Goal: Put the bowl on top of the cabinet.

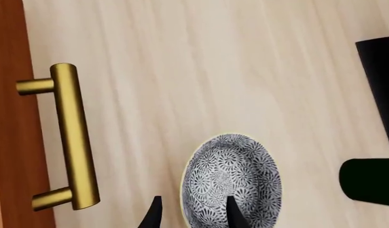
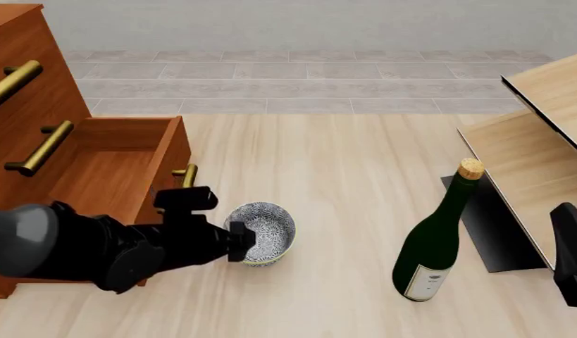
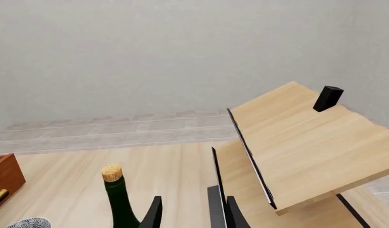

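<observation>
Altogether the table carried one bowl, one bottle, one cabinet and one pale shelf unit, with two arms reaching in. The bowl was small, round and deep, covered in a dense blue-grey and white floral speckle with a pale rim, and nothing lay inside it. It stood upright on the light wood-grain tabletop, just in front of the cabinet's open bottom drawer, not on the cabinet's top. That drawer was pulled out and its bare wooden floor held nothing visible. Three brass bar handles showed in the front view, two on the shut drawer fronts above and one on the open drawer's face; the cabinet itself was reddish-brown wood.

The left gripper had its two dark tapered fingers spread apart, one outside the bowl's rim and one over its patterned interior, straddling the near wall; whether they touched it could not be told. The right gripper hung apart with its fingers parted around nothing, near the dark green, cork-stopped bottle, which stood upright and taller than the bowl. The shelf unit was made of flat light-wood boards on a black base.
</observation>
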